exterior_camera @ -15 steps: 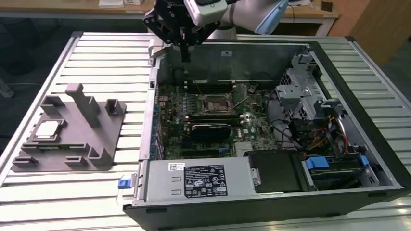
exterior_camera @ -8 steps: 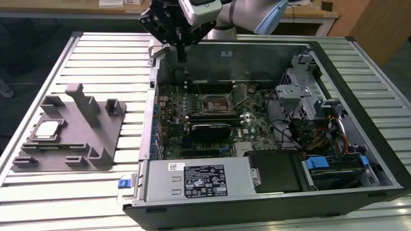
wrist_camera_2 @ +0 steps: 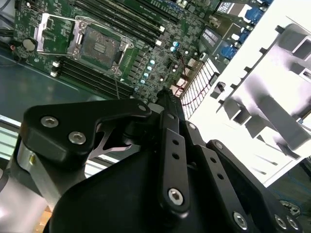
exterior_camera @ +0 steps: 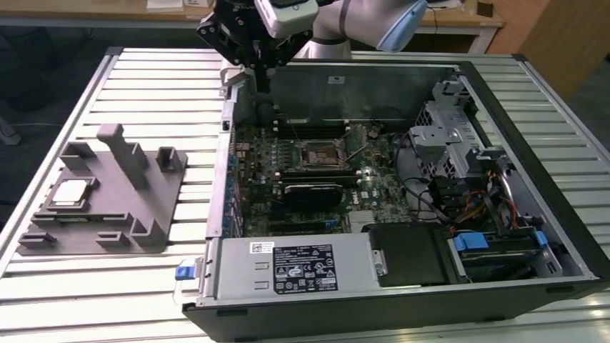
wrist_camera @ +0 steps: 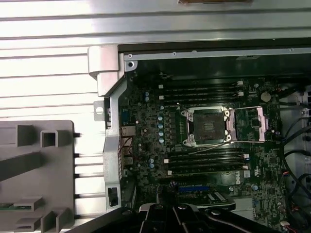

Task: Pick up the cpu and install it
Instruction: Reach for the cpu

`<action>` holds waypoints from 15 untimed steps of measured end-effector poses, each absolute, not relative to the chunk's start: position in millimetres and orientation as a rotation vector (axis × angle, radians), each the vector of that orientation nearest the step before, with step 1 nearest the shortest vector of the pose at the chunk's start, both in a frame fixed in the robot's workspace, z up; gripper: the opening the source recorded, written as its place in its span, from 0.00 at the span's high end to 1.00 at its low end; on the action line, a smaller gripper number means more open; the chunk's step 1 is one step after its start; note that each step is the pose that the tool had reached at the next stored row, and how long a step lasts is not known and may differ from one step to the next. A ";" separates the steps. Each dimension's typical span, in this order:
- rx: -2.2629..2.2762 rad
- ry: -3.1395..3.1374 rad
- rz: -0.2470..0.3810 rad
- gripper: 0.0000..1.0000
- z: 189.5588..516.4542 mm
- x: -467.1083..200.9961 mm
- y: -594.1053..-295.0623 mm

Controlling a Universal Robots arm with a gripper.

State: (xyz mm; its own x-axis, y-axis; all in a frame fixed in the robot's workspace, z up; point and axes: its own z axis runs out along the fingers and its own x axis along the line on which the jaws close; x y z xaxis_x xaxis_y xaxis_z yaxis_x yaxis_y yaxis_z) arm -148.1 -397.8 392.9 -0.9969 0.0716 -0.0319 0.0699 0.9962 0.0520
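The cpu (exterior_camera: 71, 193), a small silvery square chip, lies flat on a grey plastic block (exterior_camera: 143, 207) on the slatted table at the exterior view's left. The black metal-framed socket (exterior_camera: 315, 153) sits open in the middle of the green motherboard, its frame also showing in both wrist views (wrist_camera_2: 97, 46) (wrist_camera: 207, 127). My gripper (exterior_camera: 259, 80) hangs high above the far left corner of the open computer case, well away from the cpu. Its fingers (wrist_camera_2: 165, 97) look shut, with nothing between them.
The open computer case (exterior_camera: 533, 93) fills the middle and the exterior view's right, with a power supply (exterior_camera: 296, 268), drive cage (exterior_camera: 448, 121) and cable bundles (exterior_camera: 476, 207). The grey block has upright posts (exterior_camera: 119, 153). Memory slots (wrist_camera: 201, 90) flank the socket.
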 end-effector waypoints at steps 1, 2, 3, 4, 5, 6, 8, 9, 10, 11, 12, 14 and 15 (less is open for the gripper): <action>0.110 3.105 0.079 0.89 392.9 -149.2 -397.8; 0.110 3.105 0.079 0.89 392.9 -150.3 -397.8; 0.110 3.105 0.079 0.89 392.9 -151.2 -397.8; 0.110 3.105 0.079 0.89 392.9 -152.2 -397.8; 0.110 3.105 0.079 0.89 392.9 -153.1 -397.8; 0.110 3.105 0.079 0.89 392.9 -154.1 -397.8; 0.110 3.105 0.079 0.89 392.9 -155.9 -397.8; 0.110 3.105 0.079 0.89 392.9 -156.8 -397.8; 0.110 3.105 0.079 0.89 392.9 -157.6 -397.8; 0.110 3.105 0.079 0.89 392.8 -158.3 -397.8; 0.110 3.105 0.079 0.89 392.9 -159.1 -397.8; 0.110 3.105 0.079 0.89 392.9 -160.4 -397.8; 0.110 3.105 0.079 0.89 392.9 -161.0 -397.8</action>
